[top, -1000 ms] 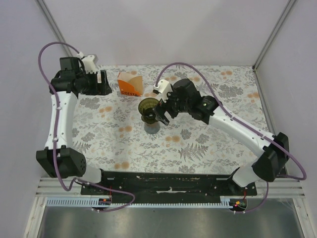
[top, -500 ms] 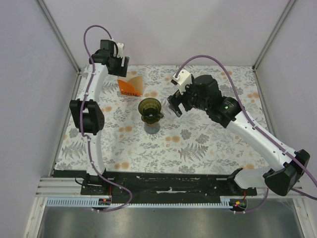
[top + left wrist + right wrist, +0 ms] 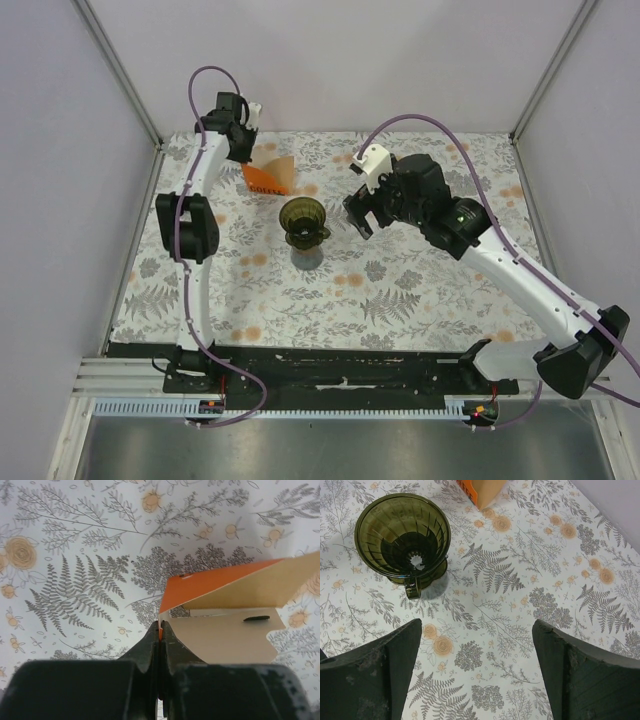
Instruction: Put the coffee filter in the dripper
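Stretched to the tabletop's [image 3: 420,290] far-left corner, the left pincer [image 3: 160,630] pinches an orange-and-white wedge carton [image 3: 210,585]. The right pincer [image 3: 477,630], spread, hovers beside the dark-green translucent cone dripper [image 3: 402,535].

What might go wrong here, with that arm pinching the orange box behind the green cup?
The left gripper pinches only a thin corner of the orange and white wedge-shaped carton, so it may slip off or drag the carton. The dark green translucent cone-shaped dripper stands empty and unheld; the open right gripper nearby could knock it over.
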